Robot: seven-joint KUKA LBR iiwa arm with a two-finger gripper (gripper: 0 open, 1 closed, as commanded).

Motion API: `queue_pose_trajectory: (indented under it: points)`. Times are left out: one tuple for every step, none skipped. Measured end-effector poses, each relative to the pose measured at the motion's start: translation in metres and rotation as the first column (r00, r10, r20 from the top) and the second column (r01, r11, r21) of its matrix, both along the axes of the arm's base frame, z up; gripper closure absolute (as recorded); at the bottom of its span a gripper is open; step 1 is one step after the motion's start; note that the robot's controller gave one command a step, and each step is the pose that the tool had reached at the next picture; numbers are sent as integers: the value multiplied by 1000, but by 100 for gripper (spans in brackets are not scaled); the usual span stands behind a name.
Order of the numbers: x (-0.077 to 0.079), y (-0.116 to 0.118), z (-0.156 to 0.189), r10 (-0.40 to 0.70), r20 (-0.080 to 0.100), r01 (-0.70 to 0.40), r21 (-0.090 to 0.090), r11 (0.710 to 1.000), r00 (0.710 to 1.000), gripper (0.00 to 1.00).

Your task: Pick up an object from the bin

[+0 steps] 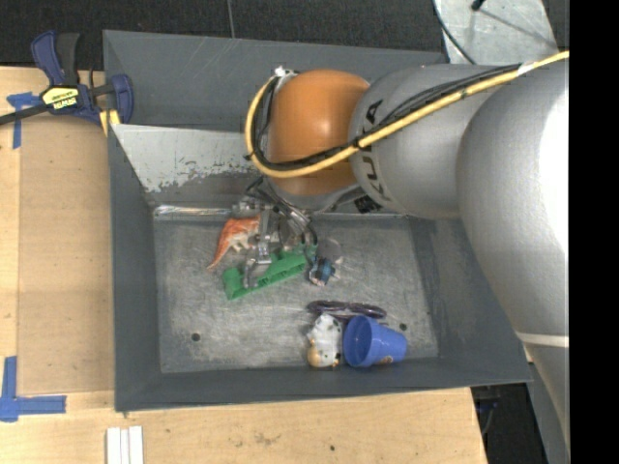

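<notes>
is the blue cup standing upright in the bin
No, the blue cup lies tipped on its side, its open mouth facing a small white toy beside it.

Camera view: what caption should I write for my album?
Robot arm low over a green block and orange toy in a grey bin.

Pincer [259, 259]: silver-grey metal, w/ orange cover [309, 129] & yellow cable [253, 124] above it. Right under it is a bright green bar [235, 282], just left an orange-white thing [235, 237], just right a small blue-grey bit [322, 272]. Below-right: blue cup [375, 344], white-yellow toy [324, 341], dark purple strip [345, 308]; bin [193, 307] grey, floor scuffed pale.
</notes>
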State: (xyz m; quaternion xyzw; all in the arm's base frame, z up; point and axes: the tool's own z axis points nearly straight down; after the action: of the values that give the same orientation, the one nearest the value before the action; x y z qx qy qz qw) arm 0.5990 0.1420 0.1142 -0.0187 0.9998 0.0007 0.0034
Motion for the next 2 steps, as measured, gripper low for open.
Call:
queue_pose_trajectory:
  points:
    - [2,-5,-5,17,8,-17,2,1000,1000,0]
    - [-7,-34,-6,95,4,-95,1,995,995,0]
